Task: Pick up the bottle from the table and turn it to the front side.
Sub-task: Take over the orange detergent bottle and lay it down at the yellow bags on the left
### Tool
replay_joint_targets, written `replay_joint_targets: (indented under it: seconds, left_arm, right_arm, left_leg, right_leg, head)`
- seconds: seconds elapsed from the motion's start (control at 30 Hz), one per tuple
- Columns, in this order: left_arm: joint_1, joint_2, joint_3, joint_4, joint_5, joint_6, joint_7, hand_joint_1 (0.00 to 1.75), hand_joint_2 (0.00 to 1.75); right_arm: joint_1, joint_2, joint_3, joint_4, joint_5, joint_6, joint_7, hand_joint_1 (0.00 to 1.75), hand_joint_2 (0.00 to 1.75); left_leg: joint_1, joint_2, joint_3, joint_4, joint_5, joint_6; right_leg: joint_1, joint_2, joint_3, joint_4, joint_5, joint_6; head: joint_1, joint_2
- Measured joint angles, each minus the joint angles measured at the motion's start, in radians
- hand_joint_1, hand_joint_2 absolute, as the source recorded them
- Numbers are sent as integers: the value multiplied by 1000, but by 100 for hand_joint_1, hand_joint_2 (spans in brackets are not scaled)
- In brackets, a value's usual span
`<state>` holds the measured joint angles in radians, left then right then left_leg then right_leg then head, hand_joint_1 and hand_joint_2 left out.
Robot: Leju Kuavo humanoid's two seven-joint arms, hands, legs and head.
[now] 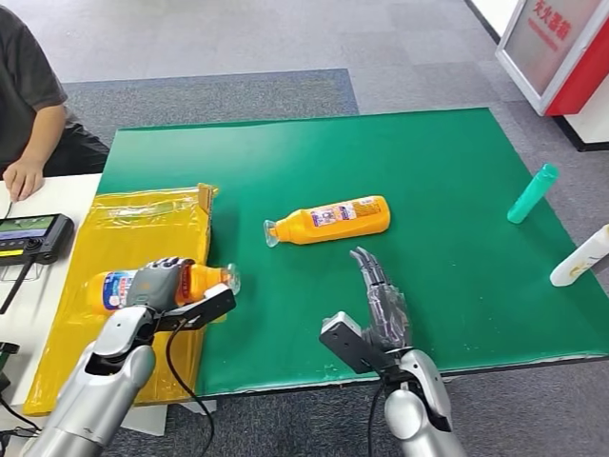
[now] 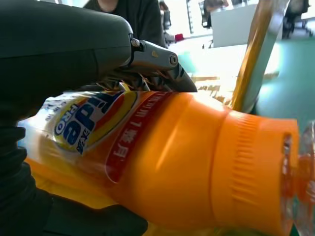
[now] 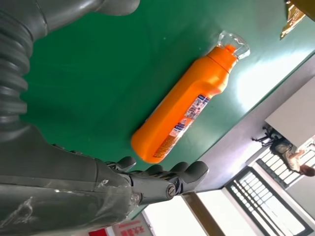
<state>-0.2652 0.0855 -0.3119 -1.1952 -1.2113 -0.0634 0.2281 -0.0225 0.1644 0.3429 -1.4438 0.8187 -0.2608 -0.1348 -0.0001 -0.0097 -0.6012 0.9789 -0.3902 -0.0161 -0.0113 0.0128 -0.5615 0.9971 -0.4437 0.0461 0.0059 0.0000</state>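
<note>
My left hand (image 1: 159, 283) grips an orange bottle (image 1: 203, 279) lying sideways over the yellow bag (image 1: 122, 233), its clear cap pointing right. Up close, that bottle (image 2: 178, 162) shows its blue and red front label, with my fingers (image 2: 156, 59) wrapped over it. A second orange bottle (image 1: 332, 220) lies on the green mat (image 1: 445, 171), clear cap to the left and a small printed label up. My right hand (image 1: 381, 300) hovers open just in front of it, fingers straight and apart. From the right wrist, this bottle (image 3: 185, 105) lies beyond my fingers (image 3: 163, 177), untouched.
A teal bottle (image 1: 532, 193) and a white bottle (image 1: 580, 257) lie at the mat's right edge. A seated person (image 1: 25, 105) rests a hand on the white table at far left, beside a black handheld controller (image 1: 32, 235). A red and white stand (image 1: 557, 48) is at the back right.
</note>
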Motion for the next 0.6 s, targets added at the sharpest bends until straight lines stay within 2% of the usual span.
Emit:
replay_joint_targets:
  seconds: [0.07, 0.13, 0.17, 0.37, 0.5, 0.6]
  left_arm:
    - [-2, 14, -9, 22, 11, -20, -9, 53, 175]
    - [-9, 27, -21, 38, 22, -32, -20, 15, 175]
    - [-13, 33, -27, 44, 27, -37, -25, 5, 175]
    - [-22, 57, -47, 60, 44, -35, -38, 0, 175]
    - [-12, 60, -50, 60, 47, 22, -24, 0, 0]
    - [12, 53, -40, 41, 44, 111, -32, 0, 0]
  right_arm:
    - [-9, 0, 3, 11, -7, 2, 0, 0, 175]
    - [-21, 0, 8, 23, -12, 5, 1, 0, 175]
    - [-26, 0, 11, 29, -14, 5, 1, 0, 175]
    - [-37, 0, 18, 52, -22, 5, -1, 0, 175]
    - [-36, 0, 19, 60, -26, 4, -6, 0, 175]
    - [-30, 0, 18, 62, -25, 0, -12, 0, 175]
  left_leg:
    - [0, 0, 0, 0, 0, 0]
    - [0, 0, 0, 0, 0, 0]
    - [0, 0, 0, 0, 0, 0]
    - [0, 0, 0, 0, 0, 0]
    - [0, 0, 0, 0, 0, 0]
    - [0, 0, 0, 0, 0, 0]
  right_leg:
    - [0, 0, 0, 0, 0, 0]
    - [0, 0, 1, 0, -1, 0]
    - [0, 0, 1, 0, -1, 0]
    - [0, 0, 1, 0, 0, 0]
    - [0, 0, 1, 0, -1, 0]
    - [0, 0, 0, 0, -1, 0]
  head:
    - [0, 0]
    - [0, 0]
    - [0, 0]
    - [0, 0]
    - [0, 0]
    - [0, 0]
